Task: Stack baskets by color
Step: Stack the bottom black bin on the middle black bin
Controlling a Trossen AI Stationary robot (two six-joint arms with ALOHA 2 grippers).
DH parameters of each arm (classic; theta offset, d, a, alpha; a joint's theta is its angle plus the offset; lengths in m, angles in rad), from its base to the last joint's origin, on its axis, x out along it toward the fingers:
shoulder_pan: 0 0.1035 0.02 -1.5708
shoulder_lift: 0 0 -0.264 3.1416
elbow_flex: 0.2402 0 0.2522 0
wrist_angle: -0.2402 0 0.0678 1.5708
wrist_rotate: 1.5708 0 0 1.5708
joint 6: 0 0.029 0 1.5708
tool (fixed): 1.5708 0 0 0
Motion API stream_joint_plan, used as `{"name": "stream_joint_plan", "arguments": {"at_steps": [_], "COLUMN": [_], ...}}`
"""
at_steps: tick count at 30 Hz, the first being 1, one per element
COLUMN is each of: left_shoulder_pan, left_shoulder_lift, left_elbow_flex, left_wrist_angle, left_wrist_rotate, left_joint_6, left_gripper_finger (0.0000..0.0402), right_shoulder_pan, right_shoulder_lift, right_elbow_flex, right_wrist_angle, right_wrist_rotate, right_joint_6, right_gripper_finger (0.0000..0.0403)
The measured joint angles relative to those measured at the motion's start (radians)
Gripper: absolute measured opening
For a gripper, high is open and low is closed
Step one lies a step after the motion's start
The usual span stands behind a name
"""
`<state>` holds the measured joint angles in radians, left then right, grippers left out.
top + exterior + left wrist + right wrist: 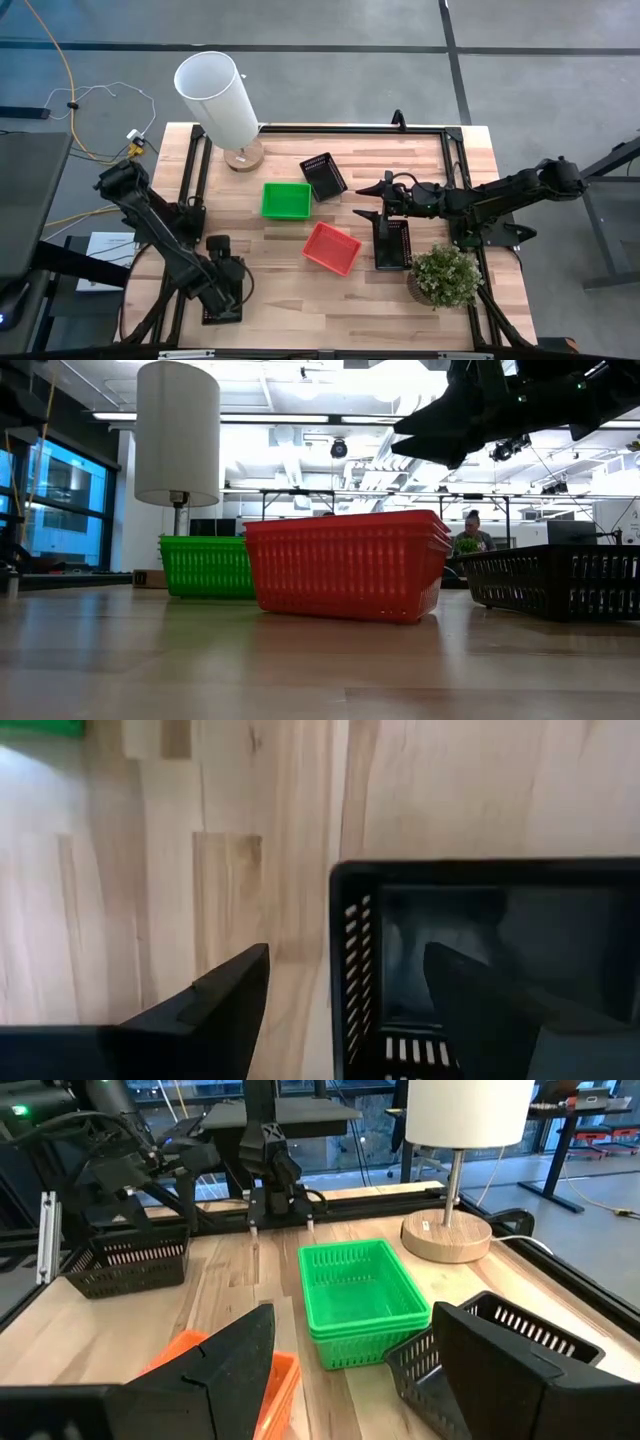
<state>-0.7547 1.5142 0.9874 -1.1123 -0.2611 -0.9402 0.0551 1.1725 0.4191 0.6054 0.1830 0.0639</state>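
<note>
Both jaws are wide apart. The left gripper (222, 296) sits over a black basket (222, 305) at the near edge, holding nothing. The right gripper (375, 200) hangs above another black basket (393, 245) (green (286, 200) and red (332, 247) stacks look done). Next, I think, black ones must be gathered.

No readable text, labels, brands, numbers or signs in any view.
</note>
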Motion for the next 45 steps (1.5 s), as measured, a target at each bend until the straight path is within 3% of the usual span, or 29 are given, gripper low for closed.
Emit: {"name": "stream_joint_plan", "arguments": {"at_steps": [7, 12, 20, 28, 33, 45], "left_shoulder_pan": [0.013, 0.054, 0.068, 0.068, 0.068, 0.076], "left_shoulder_lift": [0.044, 0.044, 0.044, 0.044, 0.044, 0.04], "left_elbow_flex": [-0.008, -0.081, -0.148, -0.156, -0.156, -0.156], "left_wrist_angle": [0.012, 0.026, 0.2, 0.193, 0.193, 0.193], "left_wrist_rotate": [0.023, 0.076, 0.135, 0.14, 0.198, 0.233], "left_joint_6": [0.034, 0.034, 0.078, 0.09, 0.098, 0.124], "left_gripper_finger": [0.0255, 0.0255, 0.0255, 0.0244, 0.0198, 0.0009], "right_shoulder_pan": [0.0, 0.0, 0.0, 0.0, 0.0, 0.0], "right_shoulder_lift": [0.0, 0.0, 0.0, 0.0, 0.0, 0.0], "right_elbow_flex": [0.0, 0.0, 0.0, 0.0, 0.0, 0.0], "right_wrist_angle": [-0.013, -0.025, -0.025, -0.025, -0.026, -0.026], "right_wrist_rotate": [0.0, 0.0, 0.001, 0.001, 0.001, 0.001], "right_joint_6": [0.001, 0.011, 0.009, 0.008, 0.008, 0.008], "right_gripper_finger": [0.0259, 0.0259, 0.0259, 0.0259, 0.0259, 0.0259]}}
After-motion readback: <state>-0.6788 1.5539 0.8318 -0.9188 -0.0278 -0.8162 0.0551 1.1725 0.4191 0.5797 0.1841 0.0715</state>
